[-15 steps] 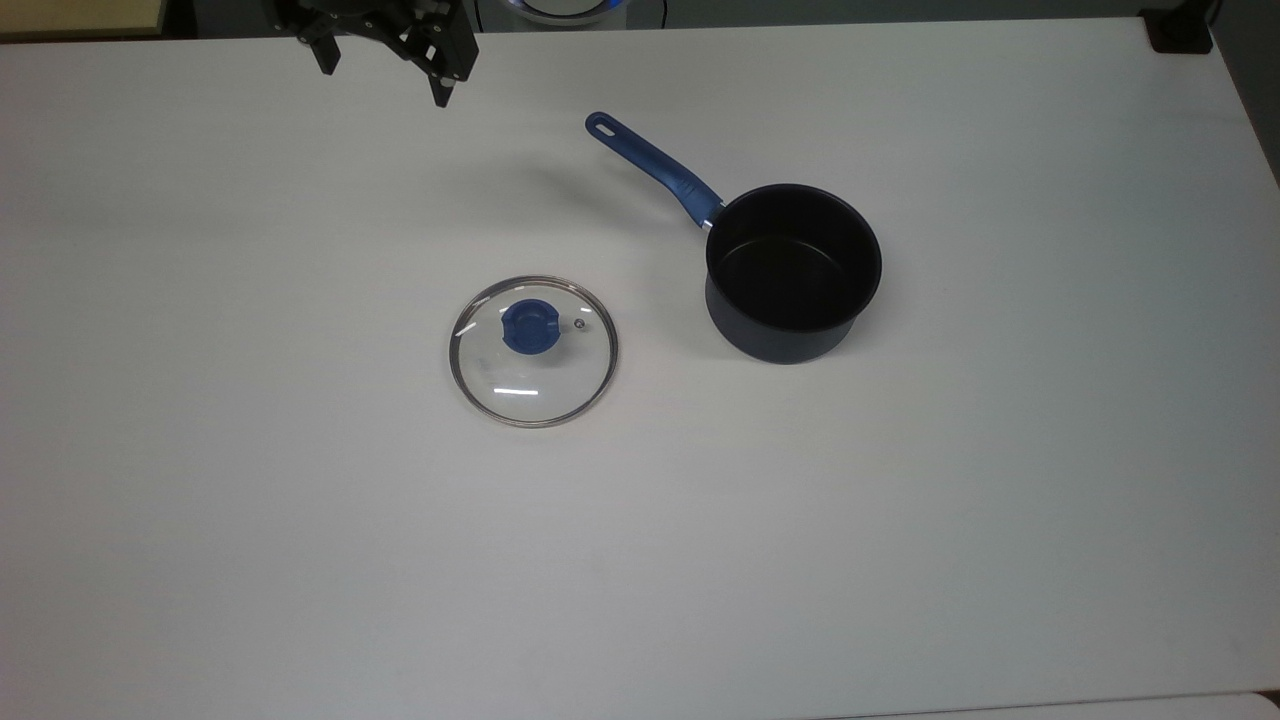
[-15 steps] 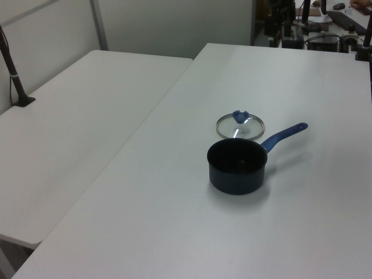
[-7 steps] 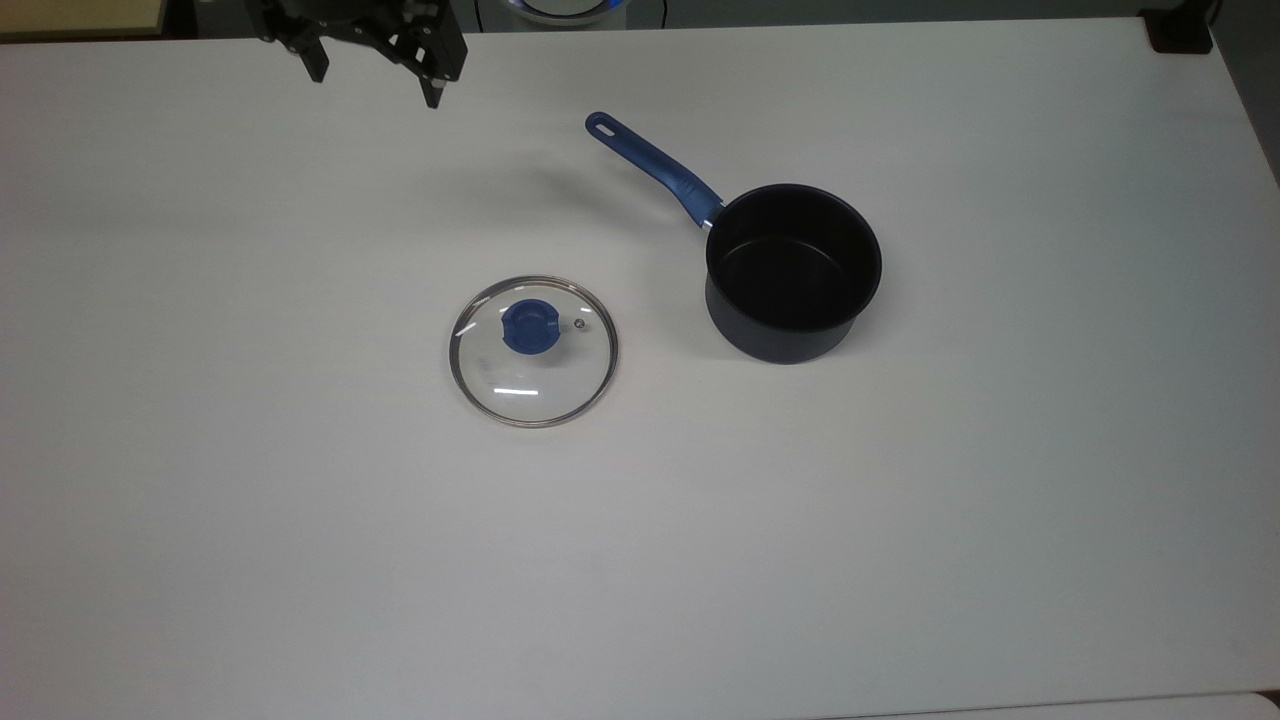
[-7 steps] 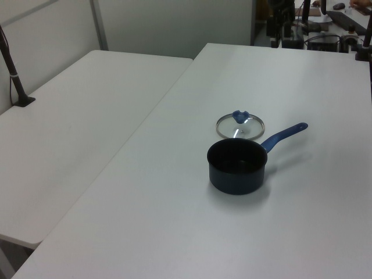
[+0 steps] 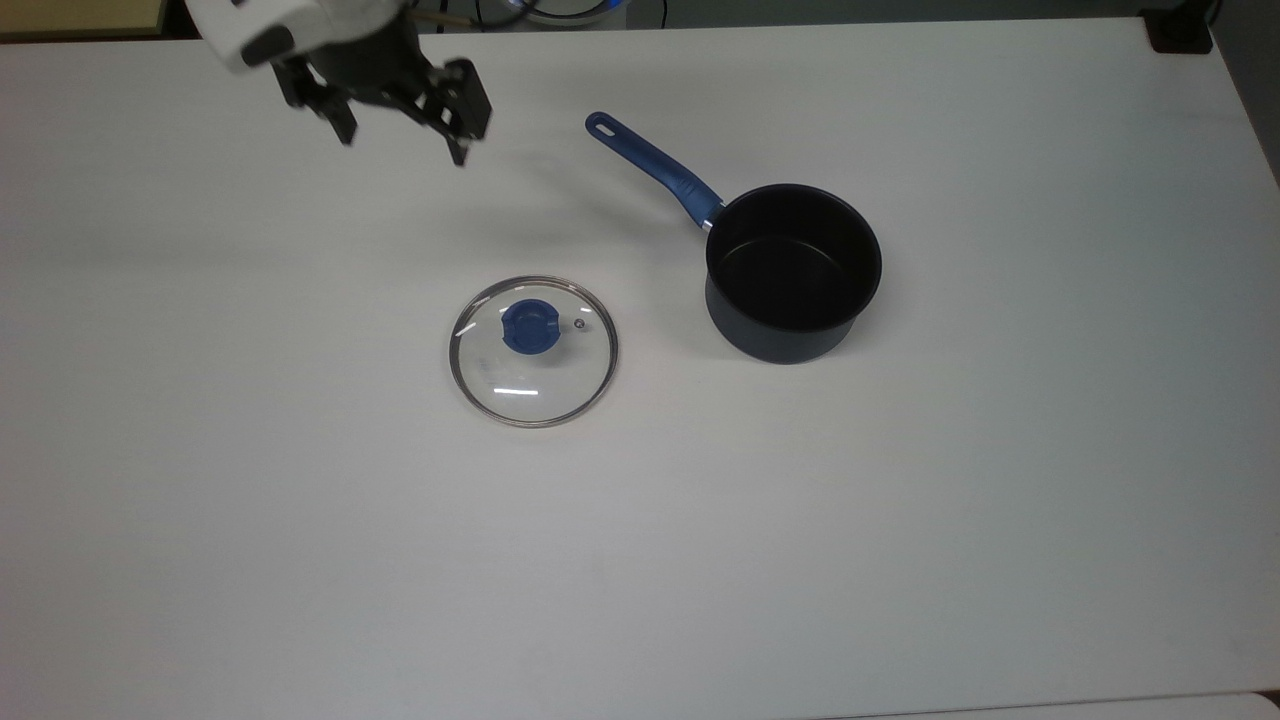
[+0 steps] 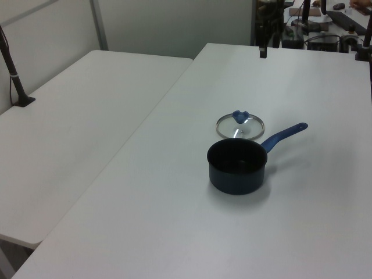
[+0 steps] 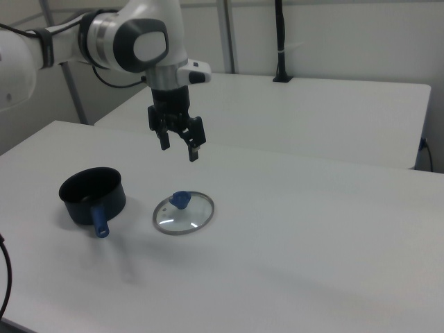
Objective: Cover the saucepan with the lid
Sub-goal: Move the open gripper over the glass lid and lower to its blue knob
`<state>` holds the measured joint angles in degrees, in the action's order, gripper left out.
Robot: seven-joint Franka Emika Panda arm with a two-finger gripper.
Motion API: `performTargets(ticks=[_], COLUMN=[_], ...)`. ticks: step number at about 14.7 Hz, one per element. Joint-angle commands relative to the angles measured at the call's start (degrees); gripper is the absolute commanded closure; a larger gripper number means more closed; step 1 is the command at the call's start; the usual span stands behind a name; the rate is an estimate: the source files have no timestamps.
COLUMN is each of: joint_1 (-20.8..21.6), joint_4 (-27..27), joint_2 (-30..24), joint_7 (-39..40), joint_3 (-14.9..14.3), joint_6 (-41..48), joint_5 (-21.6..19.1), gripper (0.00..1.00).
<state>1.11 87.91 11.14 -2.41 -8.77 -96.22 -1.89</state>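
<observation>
Down and nearer the lid [image 5: 533, 350] comes the claw [image 5: 402, 124], wide and empty. Glass breaks and slips; grab the blue knob [image 5: 530, 327].

A wide white table [image 5: 900, 560] takes up most of the scene. In the left view a second white table [image 6: 75, 128] stands just beside it on the left view's left, a narrow seam between them. A black post [image 6: 13, 72] rises from a base near that second table's far left edge. Beyond it stands a pale wall panel [image 6: 174, 26]. In the right view a black post [image 7: 280, 41] stands on the far table.
</observation>
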Motion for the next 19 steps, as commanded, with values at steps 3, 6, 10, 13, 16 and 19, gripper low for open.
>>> performTargets(ticks=[3,6,10,13,16,19], joint_1=[3.28,6.00,6.98,8.12,8.03,8.21], joint_4=[0.77,0.94,1.29,1.91,2.00,2.00], joint_2=[3.87,7.30,9.16,10.91,12.32,14.69], joint_7=[0.39,0.48,0.39,1.09,4.16,5.93], joint_3=[-0.20,-0.02,0.33,0.33,0.42,0.33], joint_6=[-5.73,-8.19,-12.49,-12.76,-13.64,-14.43], joint_5=[-1.63,-0.57,-0.13,0.49,0.40,0.49], gripper=[0.00,0.00,0.00,0.00,0.00,0.00])
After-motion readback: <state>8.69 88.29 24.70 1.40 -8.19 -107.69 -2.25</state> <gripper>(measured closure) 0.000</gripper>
